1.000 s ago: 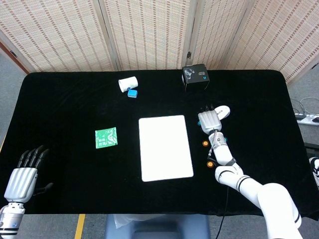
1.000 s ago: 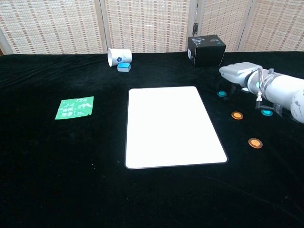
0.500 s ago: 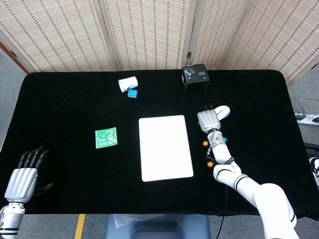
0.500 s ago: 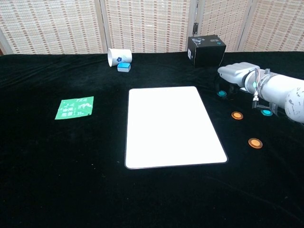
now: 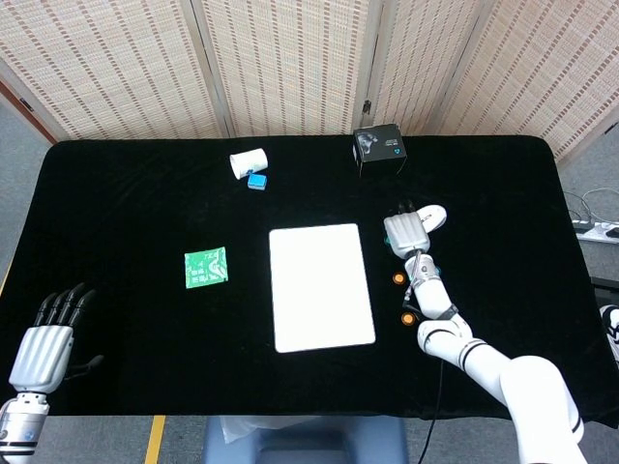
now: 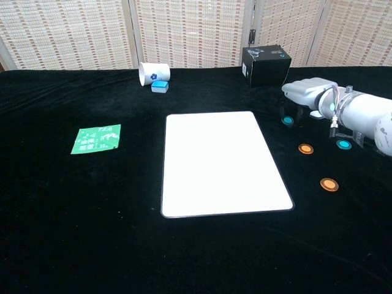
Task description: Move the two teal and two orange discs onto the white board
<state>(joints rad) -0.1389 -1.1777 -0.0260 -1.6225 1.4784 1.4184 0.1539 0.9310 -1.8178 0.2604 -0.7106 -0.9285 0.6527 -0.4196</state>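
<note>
The white board (image 5: pixel 321 287) (image 6: pixel 223 162) lies flat in the middle of the black table. To its right lie two orange discs (image 6: pixel 305 149) (image 6: pixel 329 184), which the head view also shows (image 5: pixel 398 278) (image 5: pixel 408 317). One teal disc (image 6: pixel 286 120) lies under the dark fingertips of my right hand (image 6: pixel 309 95) (image 5: pixel 411 230), whose fingers hang down around it; I see no grip on it. The other teal disc (image 6: pixel 343 144) lies beside my right forearm. My left hand (image 5: pixel 44 348) hovers off the near left corner with its fingers spread, holding nothing.
A black box (image 5: pixel 379 147) (image 6: pixel 266 64) stands at the back, just behind my right hand. A white cup on its side (image 6: pixel 153 72) and a small blue block (image 6: pixel 160 86) sit at the back centre-left. A green packet (image 6: pixel 96 139) lies left of the board.
My right hand edged left toward the teal disc, then drifted slightly back right. The discs and my left hand have not moved.
</note>
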